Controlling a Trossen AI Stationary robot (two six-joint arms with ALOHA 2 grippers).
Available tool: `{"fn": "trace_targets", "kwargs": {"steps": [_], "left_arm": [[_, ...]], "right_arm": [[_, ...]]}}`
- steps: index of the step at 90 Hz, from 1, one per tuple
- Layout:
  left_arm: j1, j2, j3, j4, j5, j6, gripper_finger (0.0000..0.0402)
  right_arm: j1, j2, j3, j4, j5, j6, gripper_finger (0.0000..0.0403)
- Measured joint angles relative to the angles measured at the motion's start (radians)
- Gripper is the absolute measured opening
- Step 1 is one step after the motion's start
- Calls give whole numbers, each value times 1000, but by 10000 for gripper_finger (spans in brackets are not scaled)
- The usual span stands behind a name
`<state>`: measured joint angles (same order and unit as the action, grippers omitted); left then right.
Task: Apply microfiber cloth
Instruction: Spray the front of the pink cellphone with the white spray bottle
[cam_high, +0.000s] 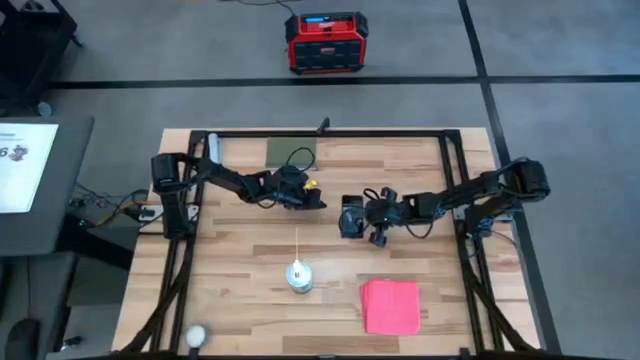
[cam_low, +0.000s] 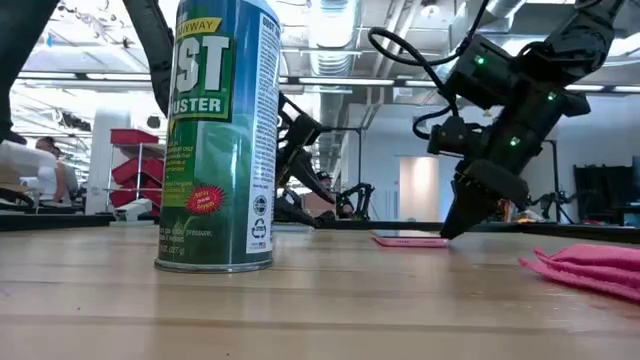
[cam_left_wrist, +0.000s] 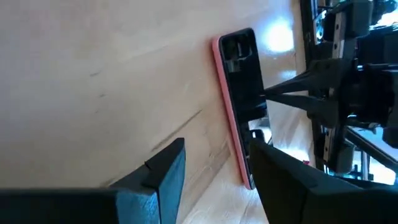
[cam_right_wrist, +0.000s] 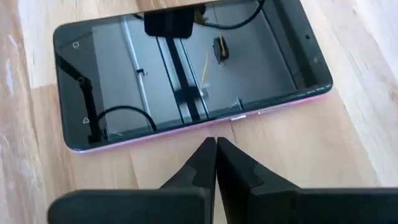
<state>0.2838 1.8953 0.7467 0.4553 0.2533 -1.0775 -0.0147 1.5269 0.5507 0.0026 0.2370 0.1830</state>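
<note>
Folded pinkish-red microfiber cloth lying flat on the light wooden table, at the near right part, well apart from both grippers and touched by nothing. In the low view, seen as soft pink folds at the right edge.

Right gripper near the table's middle, lowered close to the wood, fingertips pressed together into one point with nothing between them, just beside the long edge of the slim phone with black glass face and pink rim. Phone flat on the table, screen up, reflecting cables and ceiling. Touching or only very near: cannot tell.

Left gripper on the other side of the same phone, a little farther back on the table, fingers spread apart and holding nothing, the phone in front of them.

Tall green and white spray can standing upright nearer the front edge, between the arms and the cloth's row. Dark green rectangular pad at the far edge. Small white ball at the near left corner.
</note>
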Motion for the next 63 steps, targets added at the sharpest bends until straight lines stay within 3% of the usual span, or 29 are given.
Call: {"fn": "trace_targets", "kwargs": {"steps": [10,31,63], "left_arm": [[-16,33,38,9,2,29,154],[-35,169,187,49,104,66,154],[-34,160,194,-77,195,111,154]], "right_arm": [[0,0,0,11,0,0,0],[-5,74,4,78,-13,-7,0],[-8,69,7,99,-28,8,0]]}}
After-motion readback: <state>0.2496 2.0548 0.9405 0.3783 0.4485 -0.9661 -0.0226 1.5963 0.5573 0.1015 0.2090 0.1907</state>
